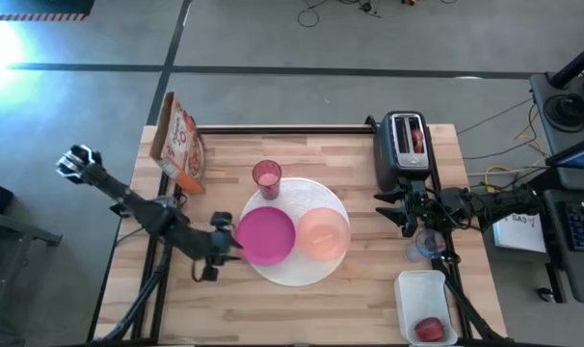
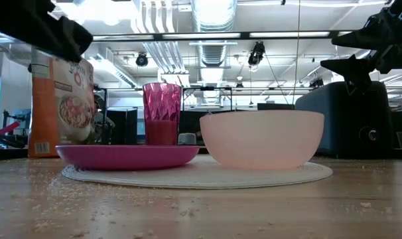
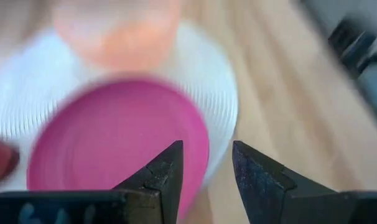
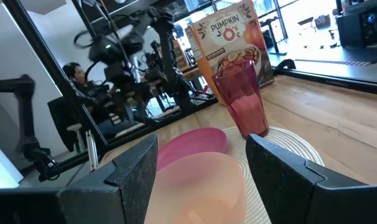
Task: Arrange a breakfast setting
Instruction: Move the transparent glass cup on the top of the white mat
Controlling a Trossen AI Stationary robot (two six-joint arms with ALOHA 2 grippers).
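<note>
1. Over on the left side of the table, my left gripper (image 1: 222, 247) sits right at the outer edge of the magenta bowl (image 1: 266, 235). Fingers are apart with nothing between them; in the left wrist view the bowl's rim is just ahead of the tips.
2. That bowl sits on the large round white plate (image 1: 297, 271) mid-table, touching or nearly touching the peach bowl (image 1: 324, 234). The pink translucent tumbler (image 1: 266, 177) stands on the plate's far rim.
3. My right gripper (image 1: 408, 214) hovers beside the toaster (image 1: 405, 145), fingers wide apart, pointing toward the peach bowl. It's clearly farther from the plate than the left one.
4. The clear cup (image 1: 428, 243) sits under the right arm, and the small red fruit (image 1: 429, 330) is in the white tub (image 1: 408, 289).
5. My guess: whichever bowl goes next, the left arm is nearer the magenta, the right nearer the peach.
</note>
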